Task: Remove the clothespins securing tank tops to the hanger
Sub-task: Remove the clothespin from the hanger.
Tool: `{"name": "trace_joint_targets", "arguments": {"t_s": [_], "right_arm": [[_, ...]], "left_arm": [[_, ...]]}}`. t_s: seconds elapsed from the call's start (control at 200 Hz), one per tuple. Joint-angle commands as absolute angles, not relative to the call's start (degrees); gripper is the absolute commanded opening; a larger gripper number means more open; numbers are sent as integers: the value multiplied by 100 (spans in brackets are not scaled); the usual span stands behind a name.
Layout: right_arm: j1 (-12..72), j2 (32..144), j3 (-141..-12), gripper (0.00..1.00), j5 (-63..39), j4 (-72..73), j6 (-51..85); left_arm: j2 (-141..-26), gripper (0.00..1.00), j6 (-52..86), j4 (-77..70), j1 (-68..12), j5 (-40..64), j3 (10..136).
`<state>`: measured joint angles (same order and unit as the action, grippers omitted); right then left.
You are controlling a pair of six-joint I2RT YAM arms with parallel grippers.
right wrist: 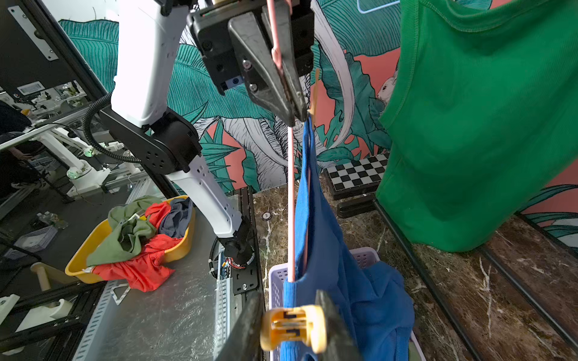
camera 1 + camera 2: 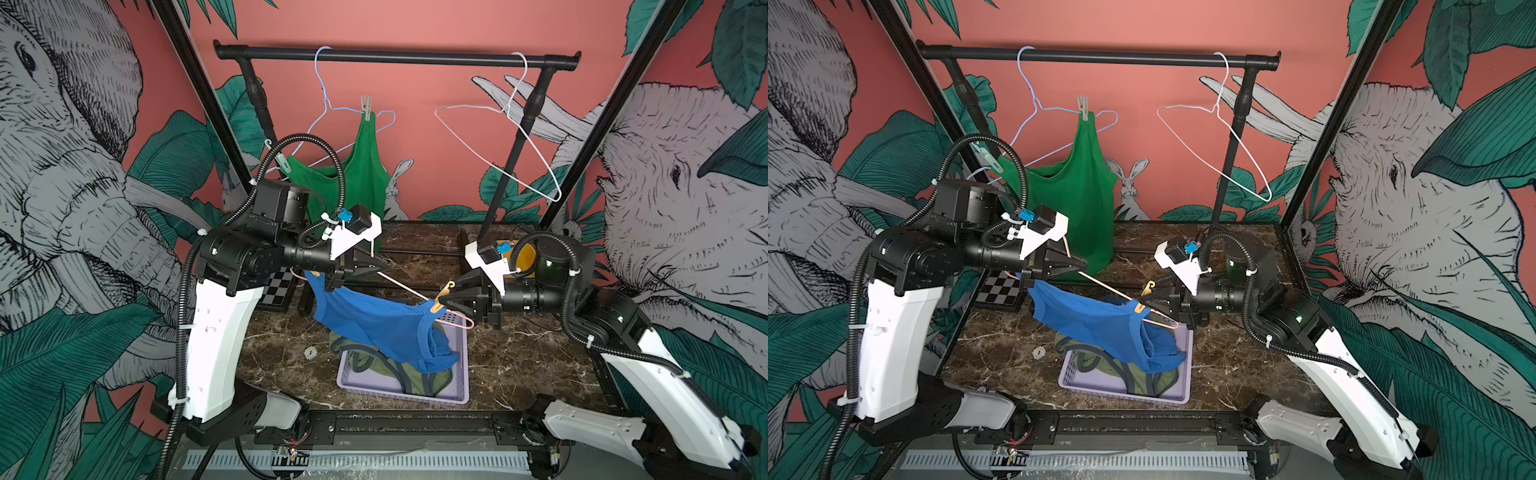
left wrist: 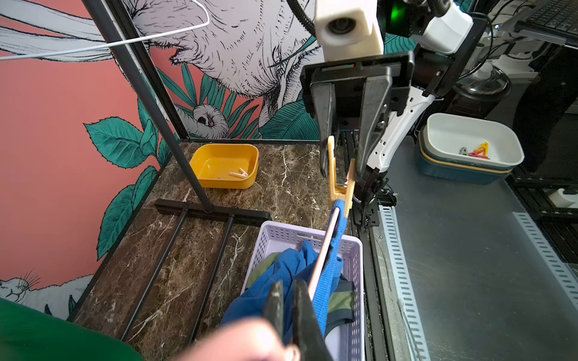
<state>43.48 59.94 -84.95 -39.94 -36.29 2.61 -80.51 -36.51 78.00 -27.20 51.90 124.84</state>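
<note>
The pink hanger [image 1: 291, 203] is held fast by the closed left gripper [image 1: 295, 117]. Just right of centre in a top view, the yellow clothespin [image 2: 437, 306] pinning the blue tank top [image 2: 374, 324] is clasped between the right gripper [image 3: 342, 170] fingers. A fuller squeeze, then a pull clear, is judged to be needed.

A robotics lab with a dressed-up test cell. Printed elephant panels [image 2: 75, 166] box in a marble counter [image 2: 519, 365]; more robot arms [image 1: 75, 162] stand beyond.

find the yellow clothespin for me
The yellow clothespin is mid-scene in both top views, clipping the blue tank top to the pink hanger, between the fingers of the right tool.
</note>
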Motion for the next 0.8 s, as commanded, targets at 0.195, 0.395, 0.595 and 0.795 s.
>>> {"name": "trace_joint_targets", "arguments": {"t_s": [0.195, 0.395, 0.595, 0.795], "right_arm": [[4347, 5896, -8362, 39, -4192, -3223, 350], [4336, 5871, -8310, 36, -4170, -3139, 390], [4323, 5845, -8312, 21, -4225, -3103, 421], [4309, 5829, -8273, 4, -4307, -3059, 438]], "left_arm": [[-7805, 0, -3727, 7842, -2703, 5462, 12656], [-7796, 0, -3727, 7849, -2707, 5462, 12647], [-7796, 0, -3736, 7856, -2702, 5476, 12656], [-7792, 0, -3763, 7876, -2704, 5495, 12658]]}}
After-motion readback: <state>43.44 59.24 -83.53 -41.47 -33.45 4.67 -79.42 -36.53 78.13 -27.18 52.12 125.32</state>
